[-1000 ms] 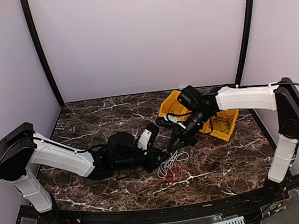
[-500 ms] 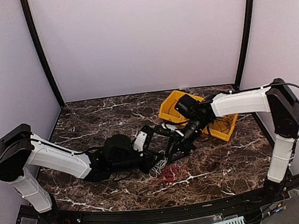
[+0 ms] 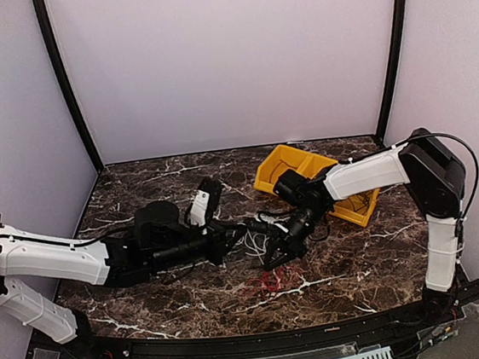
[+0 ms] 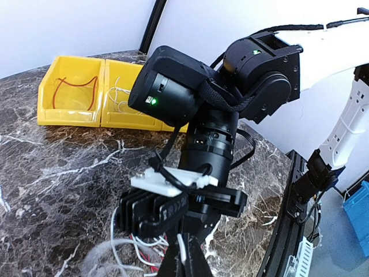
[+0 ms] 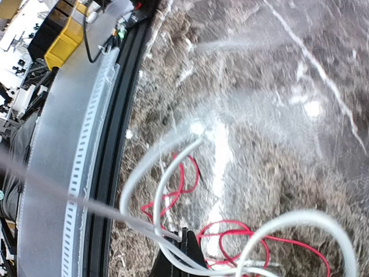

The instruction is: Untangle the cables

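Note:
The cables lie mid-table. The white cable [image 3: 254,244] hangs in loops between both grippers, and the red cable [image 3: 270,281] rests on the marble just in front. My left gripper [image 3: 242,230] reaches in from the left, shut on a strand of the white cable [image 4: 183,247]. My right gripper [image 3: 271,259] points down toward the near edge; its jaws meet on the white cable [image 5: 157,199] above the red cable [image 5: 185,183]. In the left wrist view my left gripper [image 4: 187,262] sits right under the right arm's wrist [image 4: 207,144]. The black cable cannot be made out.
A yellow bin [image 3: 271,169] stands at the back right behind the right arm; in the left wrist view the yellow bin [image 4: 69,118] holds thin red and white wires. The table's front rail [image 5: 109,144] runs close beyond the red loops.
The left arm has risen and its gripper has shut on the white cable. The right gripper dropped toward the near edge, opened briefly and shut again on the white cable.

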Available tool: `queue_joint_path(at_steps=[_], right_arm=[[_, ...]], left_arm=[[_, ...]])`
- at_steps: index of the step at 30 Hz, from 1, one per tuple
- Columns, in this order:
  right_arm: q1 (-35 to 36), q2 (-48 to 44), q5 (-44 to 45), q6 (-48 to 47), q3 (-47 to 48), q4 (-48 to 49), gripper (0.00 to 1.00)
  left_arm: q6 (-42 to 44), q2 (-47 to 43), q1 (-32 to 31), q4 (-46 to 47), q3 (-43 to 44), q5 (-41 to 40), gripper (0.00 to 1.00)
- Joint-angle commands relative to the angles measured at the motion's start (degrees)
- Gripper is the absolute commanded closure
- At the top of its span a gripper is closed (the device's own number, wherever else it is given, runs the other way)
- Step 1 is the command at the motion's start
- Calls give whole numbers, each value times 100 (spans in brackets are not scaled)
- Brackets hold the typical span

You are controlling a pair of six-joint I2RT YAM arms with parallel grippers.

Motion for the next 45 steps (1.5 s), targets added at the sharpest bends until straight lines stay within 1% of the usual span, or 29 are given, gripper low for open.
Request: queue_joint_path(at_steps=[1, 4, 7, 10, 11, 13, 14, 17, 24, 29, 34, 37, 38, 40, 41, 43, 45], right_arm=[[33, 221, 304, 147, -136, 158, 100], [25, 388, 479, 237, -107, 154, 100], [25, 495, 523, 258, -74, 120, 100], [16, 573, 560, 313, -40, 104, 100], [9, 580, 579, 326, -31, 104, 99], [0, 588, 613, 344, -30, 106, 91], [-3, 597, 639, 342, -32, 103, 90], [-10, 603, 739, 373, -34, 114, 89], [-28, 640, 902, 442, -47, 139, 84], [-45, 585, 921, 399, -24, 94, 84], [-112, 150, 997, 282, 67, -60, 82], [-263, -229, 1089, 231, 165, -209, 79], [-338, -360, 1152, 260, 186, -224, 77], [-475, -649, 1278, 225, 210, -278, 68], [-517, -776, 1421, 192, 223, -290, 65], [-551, -1021, 1772, 117, 214, -248, 57], [-540, -1223, 1943, 103, 136, -56, 53]], left_arm=[[359, -969, -14, -534, 42, -756, 100], [889, -1637, -12, -1062, 338, -1258, 100], [1452, -2131, -10, -1706, 936, -1720, 100], [2089, -2636, -9, -2035, 1484, -2210, 100], [2189, -2705, -8, -2179, 1737, -2274, 100], [2329, -2861, -7, -2370, 2055, -2400, 100], [2468, -2917, -7, -2423, 2181, -2439, 100], [2505, -2993, -7, -2615, 2274, -2461, 100], [2412, -3040, -8, -2573, 2083, -2459, 100], [2222, -2928, -7, -2660, 2087, -2385, 100], [2018, -2774, -7, -2696, 1888, -2276, 100], [1753, -2676, -7, -2673, 1683, -2029, 100], [1696, -2629, -12, -2646, 1631, -1951, 100], [1499, -2603, -9, -2540, 1363, -1925, 100], [1490, -2601, -8, -2404, 1083, -1964, 100], [1421, -2584, -3, -2323, 652, -2195, 100], [1277, -2527, 5, -2279, 255, -2434, 100]])
